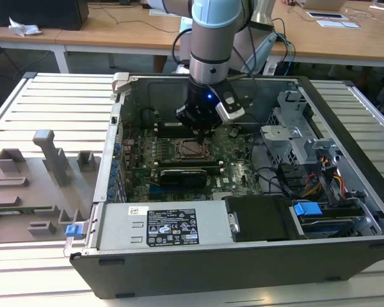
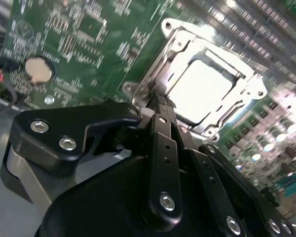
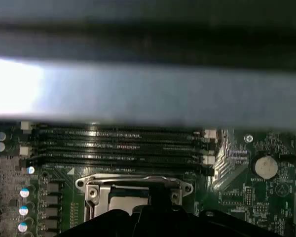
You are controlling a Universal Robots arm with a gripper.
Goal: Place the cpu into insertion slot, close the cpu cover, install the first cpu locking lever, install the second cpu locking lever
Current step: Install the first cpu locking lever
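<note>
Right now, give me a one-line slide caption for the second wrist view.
Gripper poised at the edge of the cpu cover, which lies closed over the cpu on the green motherboard.

The computer case (image 1: 243,256) lay open on the counter (image 1: 51,102). Inside it, the cpu (image 2: 202,89) sat in the insertion slot under the cpu cover (image 2: 180,47), the pincer (image 1: 198,132) directly above.

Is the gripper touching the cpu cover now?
Cannot tell. In the second wrist view the gripper ends right at the edge of the cpu cover, but neither contact nor a gap shows plainly.
</note>
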